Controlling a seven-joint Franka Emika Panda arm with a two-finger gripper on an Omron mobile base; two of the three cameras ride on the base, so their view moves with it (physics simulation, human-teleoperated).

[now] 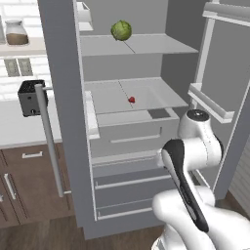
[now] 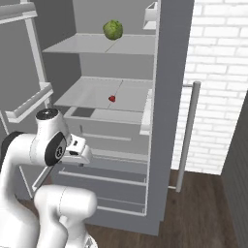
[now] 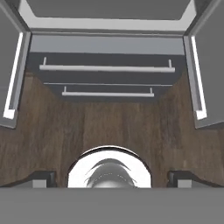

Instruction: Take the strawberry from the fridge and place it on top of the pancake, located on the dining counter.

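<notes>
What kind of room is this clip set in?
A rendered home kitchen, by the look of it: an open grey fridge holding a strawberry and a cabbage, a toaster on a wall counter over wood cabinets, and white brick walls.

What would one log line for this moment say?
fridge: doors open | strawberry: on middle shelf | gripper: open, empty, pointing at floor

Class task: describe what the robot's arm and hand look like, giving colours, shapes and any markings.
The arm is glossy white with rounded, bulbous segments, black bands along the joints and a dark round cap on one joint. The hand ends in two small dark grey finger tips. No cables or markings are visible.
</notes>
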